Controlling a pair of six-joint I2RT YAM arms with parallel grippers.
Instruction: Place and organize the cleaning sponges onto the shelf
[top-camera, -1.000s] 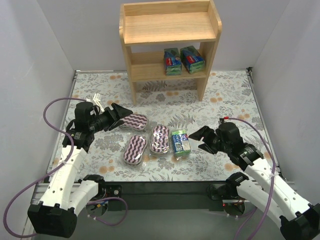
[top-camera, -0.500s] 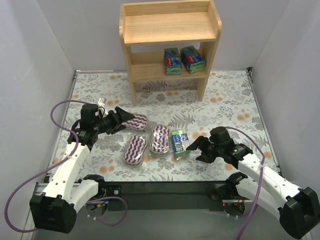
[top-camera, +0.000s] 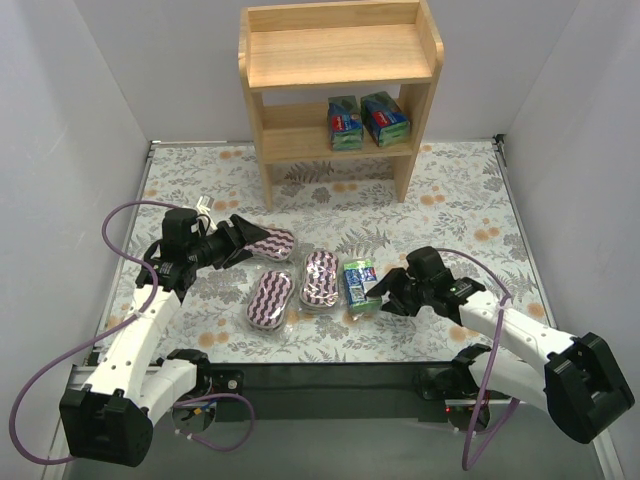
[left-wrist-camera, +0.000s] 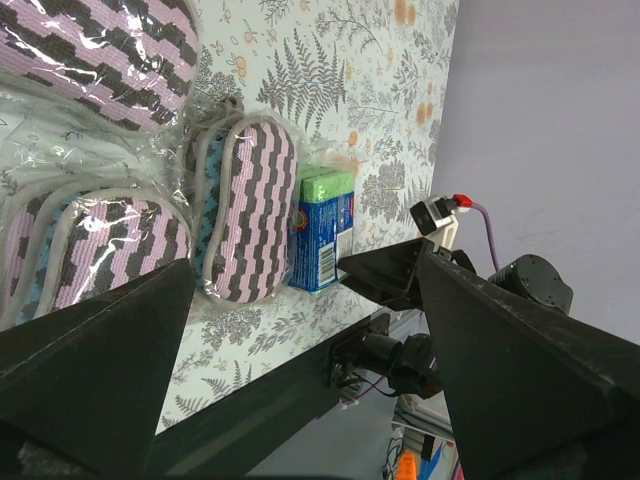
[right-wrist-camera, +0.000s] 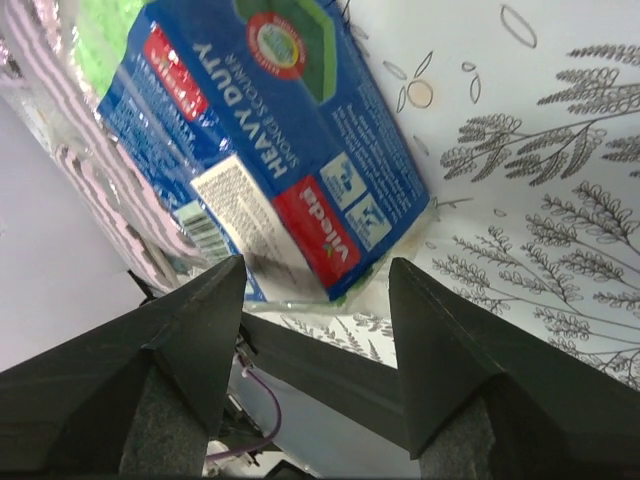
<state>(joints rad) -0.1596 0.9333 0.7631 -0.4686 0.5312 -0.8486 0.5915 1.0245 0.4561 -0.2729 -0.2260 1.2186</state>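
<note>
Floral tablecloth (top-camera: 450, 200): left tool (top-camera: 250, 243) spread by striped pad (top-camera: 278, 242); right tool (top-camera: 377, 298) spread astride blue pack (top-camera: 358, 278).

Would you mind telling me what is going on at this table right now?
Two robot arms are sorting packaged sponges onto the wooden shelf. Two boxy packs sit on its lower tier. The right end effector has its fingers apart around the near end of a third boxy pack, which lies on the table, not yet lifted. The left end effector, wide open, points at the farthest striped pad; two more striped pads lie nearby.
</note>
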